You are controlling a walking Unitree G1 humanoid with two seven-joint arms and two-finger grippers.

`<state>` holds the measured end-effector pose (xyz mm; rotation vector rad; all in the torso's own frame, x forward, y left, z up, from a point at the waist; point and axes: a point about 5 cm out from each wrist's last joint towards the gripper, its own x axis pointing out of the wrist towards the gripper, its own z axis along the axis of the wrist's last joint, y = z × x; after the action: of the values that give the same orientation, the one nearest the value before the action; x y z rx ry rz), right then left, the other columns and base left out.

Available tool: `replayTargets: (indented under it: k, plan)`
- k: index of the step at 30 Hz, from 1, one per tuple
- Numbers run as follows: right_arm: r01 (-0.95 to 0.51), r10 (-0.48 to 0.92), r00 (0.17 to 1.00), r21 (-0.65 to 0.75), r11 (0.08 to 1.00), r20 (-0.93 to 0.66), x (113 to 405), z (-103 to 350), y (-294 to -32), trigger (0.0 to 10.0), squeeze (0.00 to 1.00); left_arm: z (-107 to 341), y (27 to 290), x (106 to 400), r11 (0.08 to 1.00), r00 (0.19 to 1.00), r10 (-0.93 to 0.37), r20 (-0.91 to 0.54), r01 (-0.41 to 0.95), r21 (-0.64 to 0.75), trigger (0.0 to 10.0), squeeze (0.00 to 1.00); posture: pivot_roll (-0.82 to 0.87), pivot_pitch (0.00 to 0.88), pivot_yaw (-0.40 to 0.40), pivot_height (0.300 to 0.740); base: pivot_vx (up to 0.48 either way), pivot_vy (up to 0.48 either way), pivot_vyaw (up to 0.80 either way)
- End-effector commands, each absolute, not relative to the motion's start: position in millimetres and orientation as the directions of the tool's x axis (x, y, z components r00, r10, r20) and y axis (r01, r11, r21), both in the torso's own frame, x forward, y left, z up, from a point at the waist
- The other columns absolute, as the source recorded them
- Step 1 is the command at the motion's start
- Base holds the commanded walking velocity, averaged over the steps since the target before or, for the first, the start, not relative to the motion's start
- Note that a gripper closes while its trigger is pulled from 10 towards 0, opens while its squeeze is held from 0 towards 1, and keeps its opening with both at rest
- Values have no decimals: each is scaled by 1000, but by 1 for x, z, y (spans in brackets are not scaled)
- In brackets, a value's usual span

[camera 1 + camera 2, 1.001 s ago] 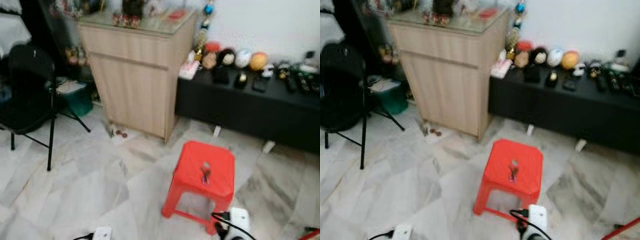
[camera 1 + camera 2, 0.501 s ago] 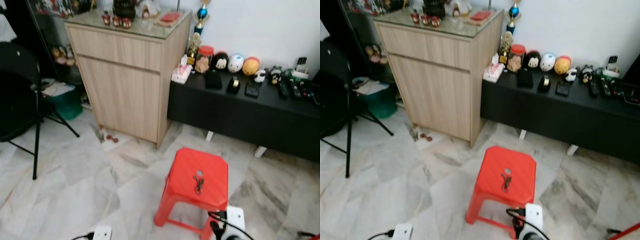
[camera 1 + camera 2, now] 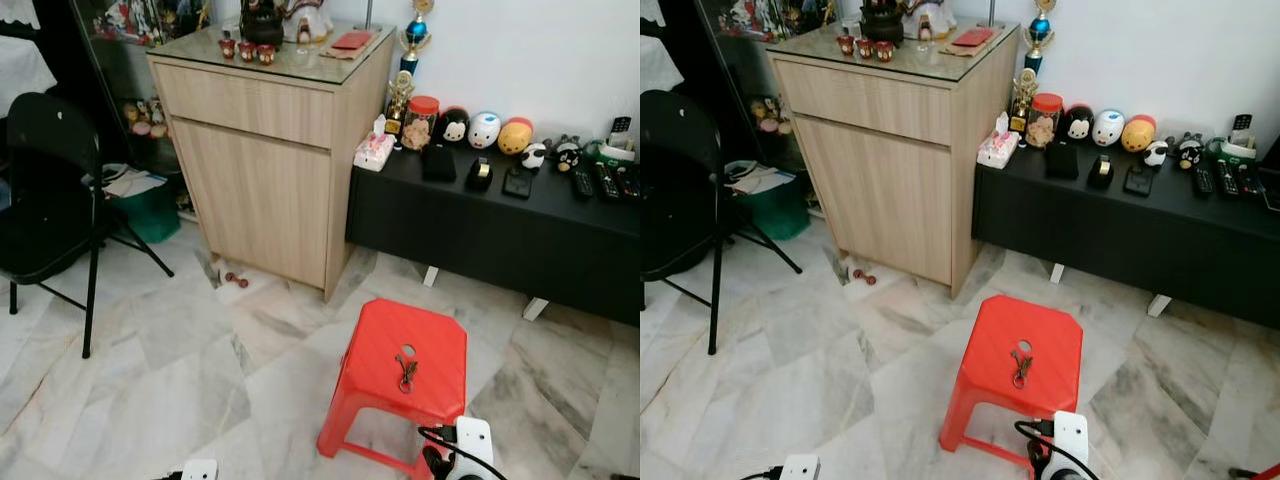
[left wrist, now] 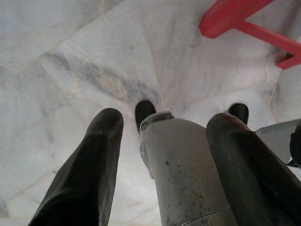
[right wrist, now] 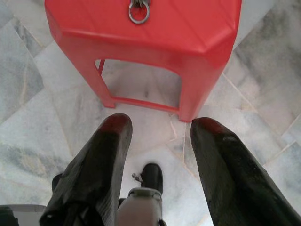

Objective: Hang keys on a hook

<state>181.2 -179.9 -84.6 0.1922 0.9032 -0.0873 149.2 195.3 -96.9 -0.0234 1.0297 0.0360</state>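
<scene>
My right pincer (image 5: 157,136): fingers spread, empty, above marble floor (image 5: 28,117). My left pincer (image 4: 164,127): likewise spread, empty. Red stool (image 5: 141,37): just ahead of right pincer. Keys (image 3: 405,373): on stool top. Wooden cabinet (image 3: 265,150): farther off.

I see even, soft indoor light across the room, and both eye views are sharp, with no motion blur. The marble floor (image 3: 150,350) carries a faint sheen. Under the red stool (image 3: 1015,375) lies a soft, weak shadow. In the wrist views the near black fingers (image 5: 94,169) look slightly soft, the floor behind crisper.
</scene>
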Motion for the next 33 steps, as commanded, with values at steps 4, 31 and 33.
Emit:
replayTargets:
  k: [4, 31, 33]
  plan:
    - [138, 13, 614, 124, 983, -789, 182, -85, -180, 10000, 0, -99, 191, 144, 999, 499, 17, -866, -41, -4, 10000, 0, 21, 0, -53, 740, 262, 0, 0]
    - [150, 13, 624, 136, 979, -781, 184, -83, -179, 10000, 0, -100, 191, 144, 999, 502, 24, -865, -40, 4, 10000, 0, 20, 0, -54, 740, 263, 0, 0]
    - [152, 12, 628, 138, 979, -778, 185, -83, -178, 10000, 0, -99, 194, 144, 999, 503, 30, -864, -42, 10, 10000, 0, 21, 0, -55, 740, 0, 0, 0]
